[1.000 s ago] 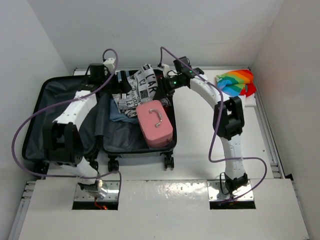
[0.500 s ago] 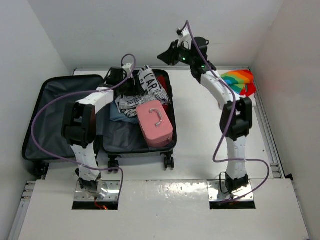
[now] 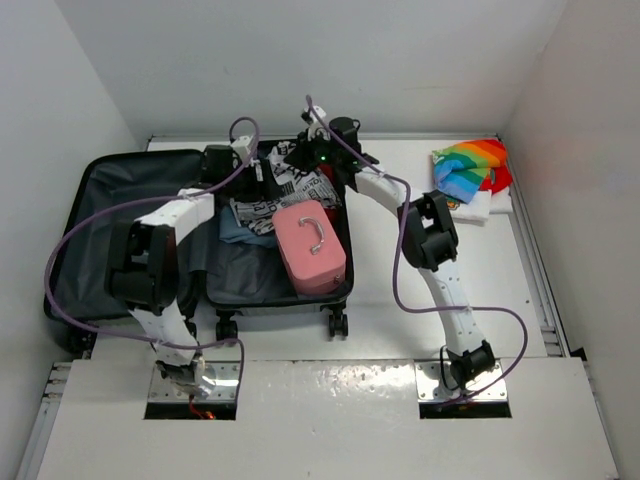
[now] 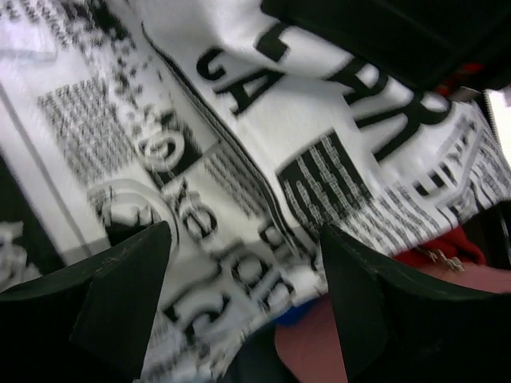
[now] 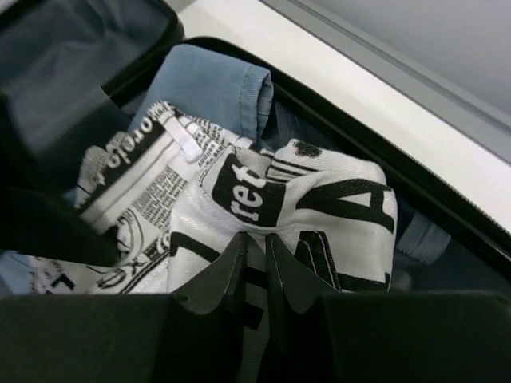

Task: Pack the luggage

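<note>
Top external: right arm [image 3: 385, 190] arches over luggage [image 3: 90, 230]; right gripper [image 5: 254, 238] pinches garment [image 5: 335, 199].

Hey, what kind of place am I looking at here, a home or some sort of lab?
Probably a robot test cell, not a home: two white robot arms bolted to a white table, plain white walls boxing it in, and an open black hard-shell suitcase staged for packing.
</note>
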